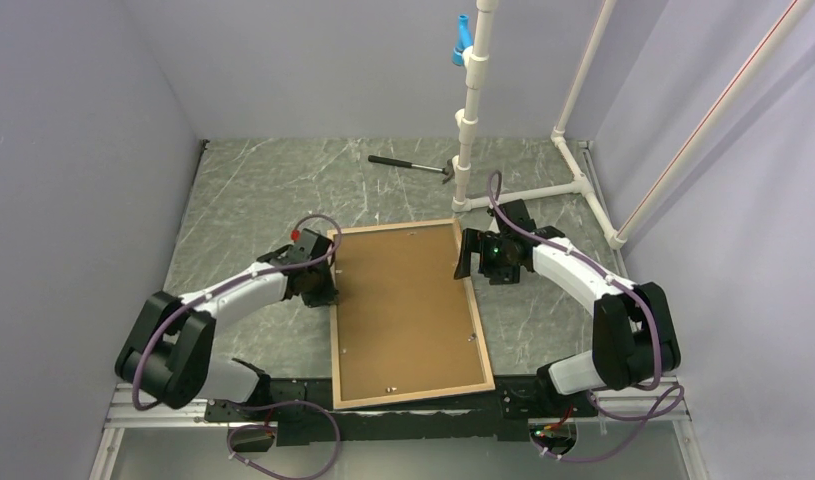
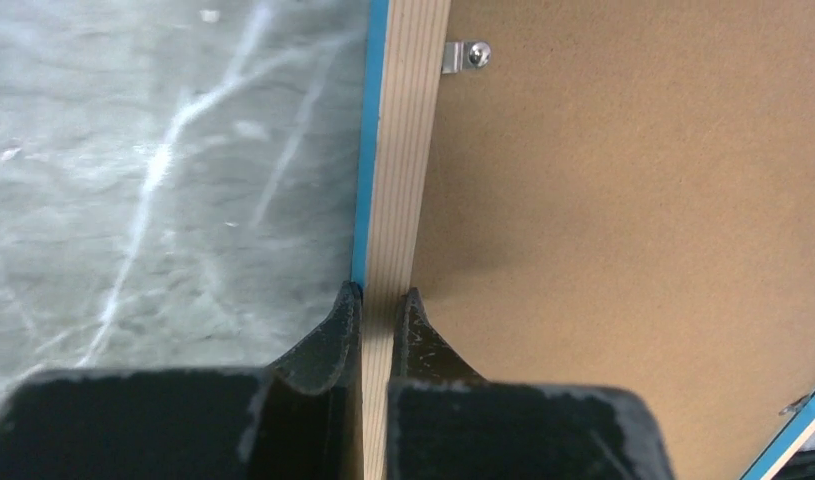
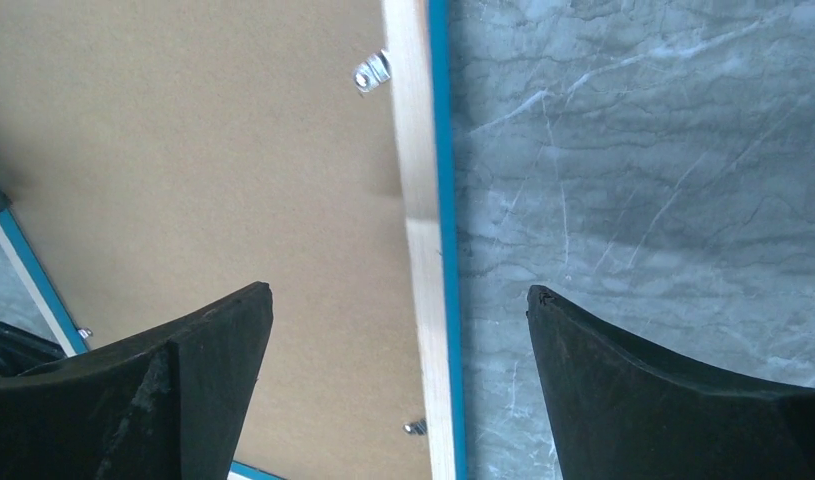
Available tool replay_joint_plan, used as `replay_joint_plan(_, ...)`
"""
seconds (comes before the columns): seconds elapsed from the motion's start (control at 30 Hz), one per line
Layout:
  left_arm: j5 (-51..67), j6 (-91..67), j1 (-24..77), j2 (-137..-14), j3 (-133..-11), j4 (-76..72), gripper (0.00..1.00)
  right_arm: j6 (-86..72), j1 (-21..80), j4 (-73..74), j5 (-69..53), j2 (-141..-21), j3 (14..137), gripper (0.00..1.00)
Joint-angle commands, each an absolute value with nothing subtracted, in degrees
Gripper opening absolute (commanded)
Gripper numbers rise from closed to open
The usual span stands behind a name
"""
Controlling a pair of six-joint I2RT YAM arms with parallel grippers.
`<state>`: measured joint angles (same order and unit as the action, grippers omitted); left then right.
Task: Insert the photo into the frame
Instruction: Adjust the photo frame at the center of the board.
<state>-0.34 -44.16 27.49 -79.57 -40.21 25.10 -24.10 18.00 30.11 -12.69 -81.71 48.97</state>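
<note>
Top external: we log the frame (image 1: 413,396) back-up on the tabletop (image 1: 253,200), backing board (image 1: 403,300) inside; photo unseen. Left wrist: left tool (image 2: 383,300) pinching its rail; a one-sided lift may twist it. Right wrist: right tool (image 3: 400,292) spread astride the opposite rail.

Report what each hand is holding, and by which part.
The left hand is shut on the frame, pinching its left long rail. The right hand is open, straddling the opposite rail, and holds nothing.
</note>
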Motion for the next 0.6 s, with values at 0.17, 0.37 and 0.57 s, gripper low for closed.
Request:
replay_joint_plan(0.17, -3.0, -54.2, 17.2, -65.7, -30.7, 29.5, 0.0, -24.4, 17.5, 30.1, -14.6, -78.5, 49.7, 1.0)
replay_joint_plan(0.37, -5.8, -61.7, 14.1, -58.1, -28.8, 30.3, 0.0, -25.1, 17.5, 31.2, -14.0, -77.6, 49.5, 1.0)
replay_joint_plan(0.57, -7.0, -69.9, 14.3, -53.9, -28.1, 29.9, 0.0, -26.2, 17.5, 33.2, -14.1, -75.9, 49.6, 1.0)
